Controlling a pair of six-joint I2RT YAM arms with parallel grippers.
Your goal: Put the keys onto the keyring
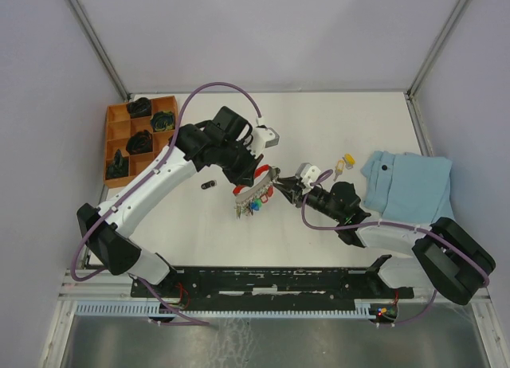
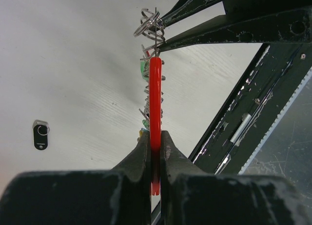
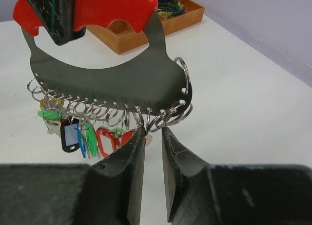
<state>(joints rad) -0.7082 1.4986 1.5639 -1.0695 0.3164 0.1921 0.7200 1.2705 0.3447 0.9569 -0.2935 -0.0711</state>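
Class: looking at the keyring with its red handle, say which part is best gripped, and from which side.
Grip the keyring by its red handle, pinching its flat faces from the edge away from the rings, as the left gripper does; that leaves the ringed lower edge free.

Table [image 1: 335, 121]: tray [image 1: 109, 137], cloth [image 1: 406, 185], key [image 1: 345, 162], black piece [image 1: 209, 184]

Edge-on from the left wrist, the red-handled grey metal keyring [image 2: 155, 103] hides most bright-tagged silver keys [image 2: 144, 69]; its handle runs off the right wrist view's top.
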